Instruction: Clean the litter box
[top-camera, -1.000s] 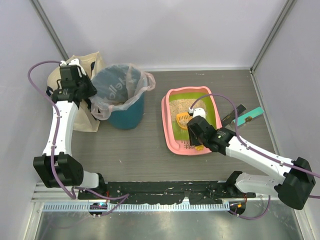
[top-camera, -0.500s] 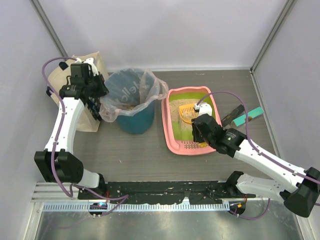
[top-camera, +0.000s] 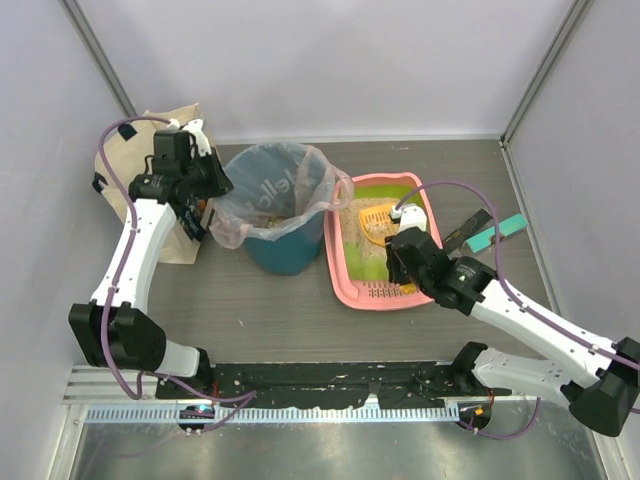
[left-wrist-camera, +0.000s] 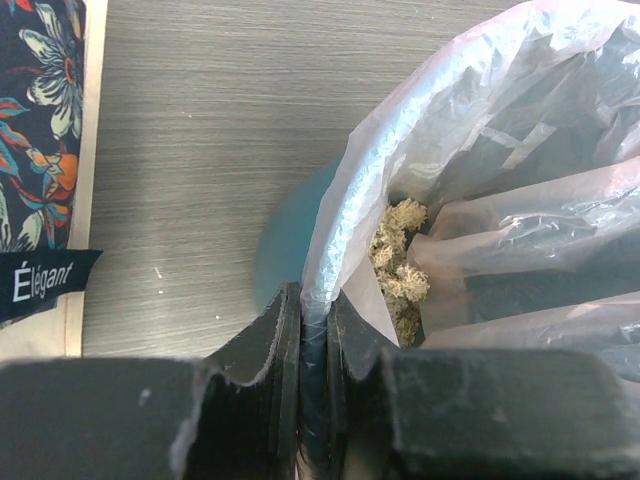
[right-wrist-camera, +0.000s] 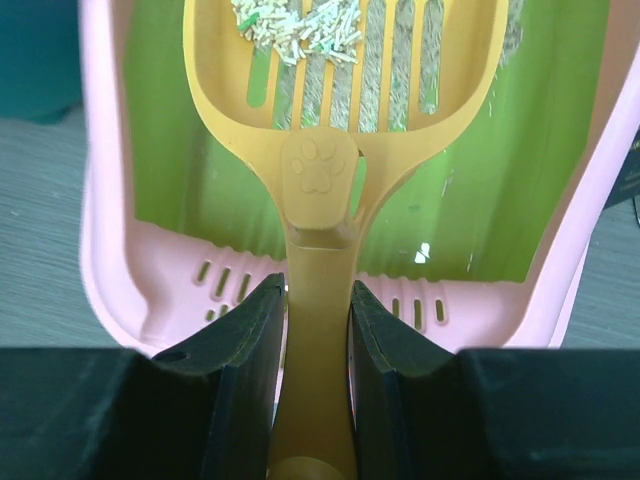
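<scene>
Sliding right, that teal bin has closed in on the litter box since a moment back, and now its clear bag reaches the box's far-left rim. Left claw is pinched tight on the bag's edge at the bin's left side, with the plastic squeezed between both fingers. Inside the bag, a clump of pale litter sits against the liner. Over on the right, the right claw is clamped on the handle of the orange scoop, and the scoop head has risen a little over the box. Pellets lie across its slots, with green floor and beige grains showing beneath. The pink box sits on the desk right of centre, its slotted ledge at the near end and its long side running near to far. A patterned cloth bag stands at the far left, just beside the left arm.
</scene>
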